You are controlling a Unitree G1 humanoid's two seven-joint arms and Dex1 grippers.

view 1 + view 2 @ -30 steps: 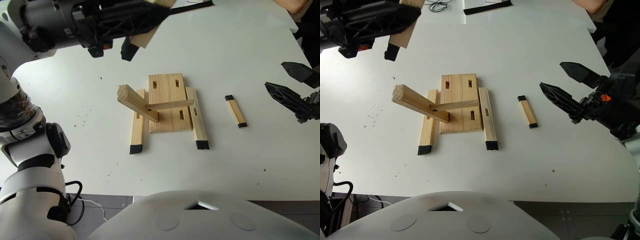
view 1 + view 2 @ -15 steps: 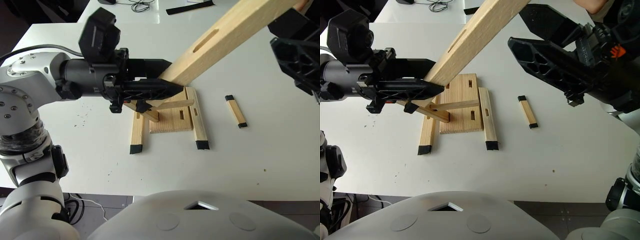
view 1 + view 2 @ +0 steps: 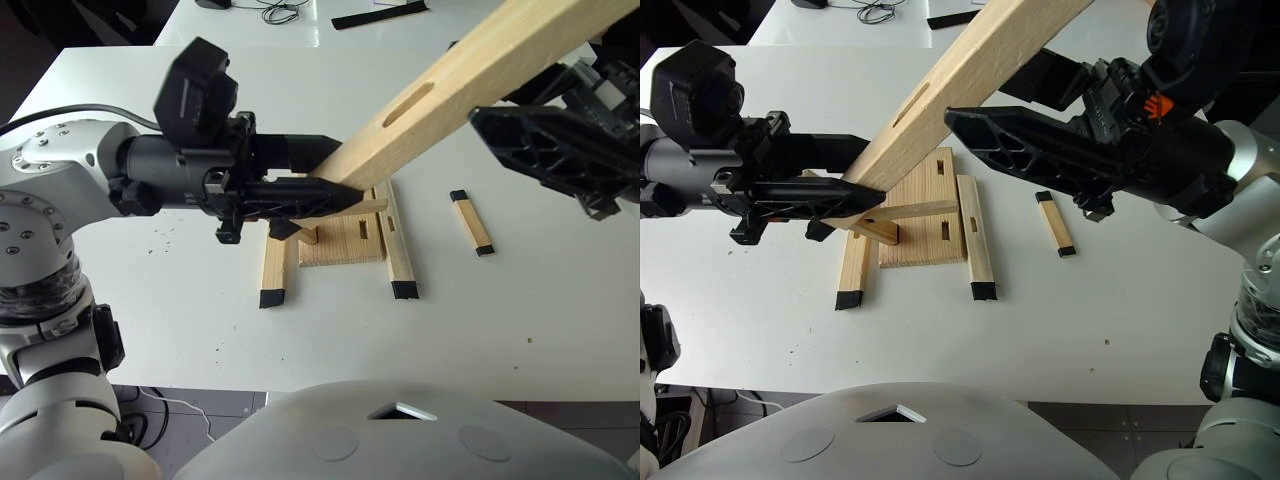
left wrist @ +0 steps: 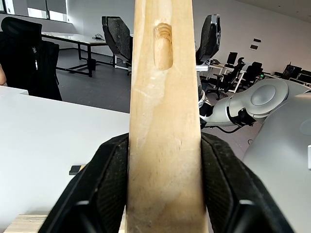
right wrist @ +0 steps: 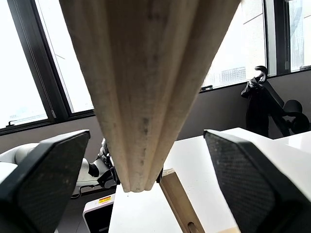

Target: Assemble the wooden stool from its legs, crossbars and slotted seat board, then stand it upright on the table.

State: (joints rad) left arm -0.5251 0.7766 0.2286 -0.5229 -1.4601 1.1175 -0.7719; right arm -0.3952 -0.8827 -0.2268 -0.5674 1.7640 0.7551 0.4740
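My left gripper (image 3: 335, 186) is shut on the lower end of a long slotted wooden leg (image 3: 470, 70), also seen as the leg (image 4: 165, 121); it slants up and to the right above the table. My right gripper (image 3: 985, 95) is open, its fingers (image 5: 43, 179) wide apart on either side of that leg's upper part. Below, the slotted seat board (image 3: 930, 180) lies flat. A loose leg (image 3: 853, 258) lies on its left and another leg (image 3: 976, 238) on its right. A crossbar (image 3: 920, 210) joins a tilted leg (image 3: 878, 230) over the board. A short crossbar (image 3: 1053, 223) lies apart to the right.
The white table (image 3: 480, 310) has bare room in front and to the right of the parts. A black strip (image 3: 380, 15) and cables (image 3: 285, 12) lie at its far edge.
My left gripper moved the long leg a little way down over the seat board. My right gripper came in from the right until its fingers straddle the leg.
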